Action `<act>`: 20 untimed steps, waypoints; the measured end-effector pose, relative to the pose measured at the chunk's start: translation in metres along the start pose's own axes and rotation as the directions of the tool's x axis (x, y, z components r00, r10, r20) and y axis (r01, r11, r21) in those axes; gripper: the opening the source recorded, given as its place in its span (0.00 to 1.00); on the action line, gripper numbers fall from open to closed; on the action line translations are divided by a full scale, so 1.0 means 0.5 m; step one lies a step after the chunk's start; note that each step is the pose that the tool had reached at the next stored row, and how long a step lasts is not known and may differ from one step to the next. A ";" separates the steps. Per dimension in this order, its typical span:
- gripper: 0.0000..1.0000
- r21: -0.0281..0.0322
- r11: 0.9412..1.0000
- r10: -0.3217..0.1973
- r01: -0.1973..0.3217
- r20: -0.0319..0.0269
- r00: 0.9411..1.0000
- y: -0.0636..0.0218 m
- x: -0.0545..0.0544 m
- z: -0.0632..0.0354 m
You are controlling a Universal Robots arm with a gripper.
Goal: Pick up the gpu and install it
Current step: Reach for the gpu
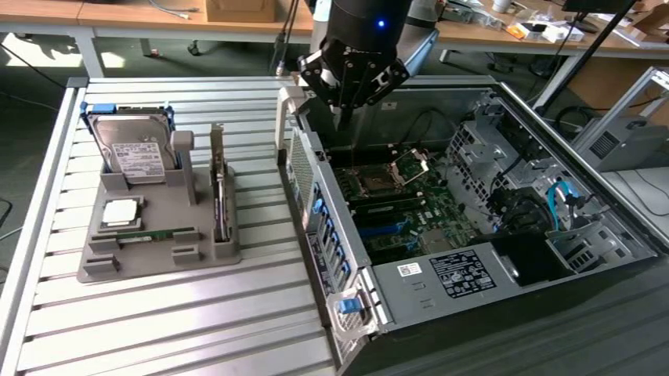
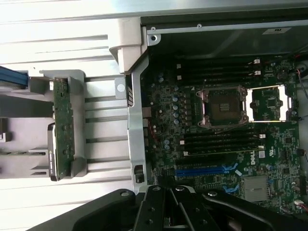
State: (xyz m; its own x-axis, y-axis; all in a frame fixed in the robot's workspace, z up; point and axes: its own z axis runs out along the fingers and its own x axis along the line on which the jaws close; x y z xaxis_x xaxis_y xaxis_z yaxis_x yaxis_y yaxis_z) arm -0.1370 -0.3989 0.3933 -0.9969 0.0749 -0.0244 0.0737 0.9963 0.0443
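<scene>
Checking position first: the gpu (image 1: 218, 192) stands on its long edge in a slot of the grey holder (image 1: 157, 262), on the holder's side nearest the computer case (image 1: 418, 294). My tool (image 1: 343, 117) is well apart from it, off to the exterior view's right and higher, hanging over the case wall that faces the holder. There is no contact between tool and card. In the wrist view the gpu (image 2: 61, 126) shows edge-on, a green board with a dark body against it, seated in the holder (image 2: 79, 120) beside the case wall.

Tool (image 2: 166, 204) state: fingers drawn together, closed, nothing between them.

Arm (image 1: 366, 31): it comes down from the top of the exterior view with the wrist pointing straight down and a blue light (image 1: 380, 23) lit on the dark housing.

Other holder contents: a hard drive (image 1: 136, 153) with a white label standing upright at the far end, a processor chip (image 1: 121, 211) lying flat, and a green memory stick (image 1: 152, 233) lying in its groove.

Case: it lies open on its side with the motherboard (image 2: 216, 144) exposed and the processor socket (image 1: 378, 184) uncovered.

Desk (image 1: 157, 337): pale slatted metal, carrying holder and case near each other but apart.

Room: wooden benches (image 1: 136, 16) stand behind, with a cardboard box (image 1: 240, 9) on one and cables and small items on another.
</scene>
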 end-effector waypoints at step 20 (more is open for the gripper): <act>0.10 0.000 1.000 0.000 0.000 0.000 1.000 -0.001 0.010 0.000</act>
State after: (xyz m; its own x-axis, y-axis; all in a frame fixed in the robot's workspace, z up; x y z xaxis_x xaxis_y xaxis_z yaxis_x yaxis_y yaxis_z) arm -0.1422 -0.3989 0.3933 -0.9969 0.0749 -0.0245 0.0737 0.9963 0.0444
